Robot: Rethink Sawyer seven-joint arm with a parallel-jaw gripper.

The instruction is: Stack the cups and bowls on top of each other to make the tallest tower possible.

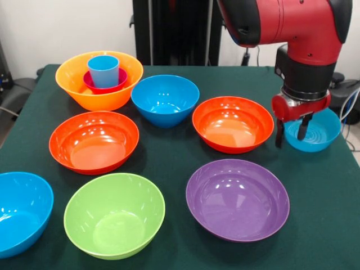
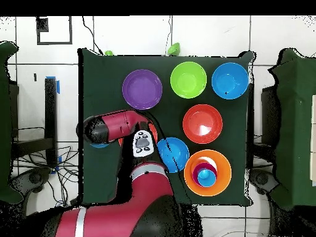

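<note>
A large yellow-orange bowl stands at the far left and holds a small magenta bowl. A light-blue tumbler stands upright in the magenta bowl. The same stack shows in the overhead view: yellow-orange bowl, tumbler. A small pale-blue bowl sits on the table at the right. My gripper is open and straddles its left rim, with one finger outside and one inside. In the overhead view my arm hides the gripper, and only an edge of the small bowl shows.
Spread over the green cloth are a blue bowl, two red-orange bowls, a purple bowl, a lime-green bowl and another blue bowl. The table's right edge is close to the small bowl.
</note>
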